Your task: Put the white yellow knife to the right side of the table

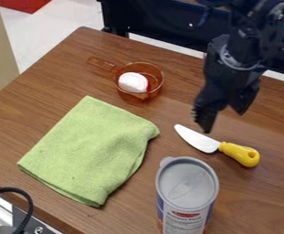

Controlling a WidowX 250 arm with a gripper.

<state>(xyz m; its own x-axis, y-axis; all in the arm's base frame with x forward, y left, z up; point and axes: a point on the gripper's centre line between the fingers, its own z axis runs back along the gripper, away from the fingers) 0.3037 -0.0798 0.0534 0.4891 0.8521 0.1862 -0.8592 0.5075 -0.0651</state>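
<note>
The knife lies flat on the wooden table, right of centre, with its white blade toward the upper left and its yellow handle toward the lower right. My black gripper hangs above and behind the knife, apart from it, its two fingers spread open with nothing between them.
A green cloth lies on the left. Behind it stands a clear orange pan holding a white item. A canister with a grey lid stands at the front, close to the knife. The table's back edge runs behind the arm.
</note>
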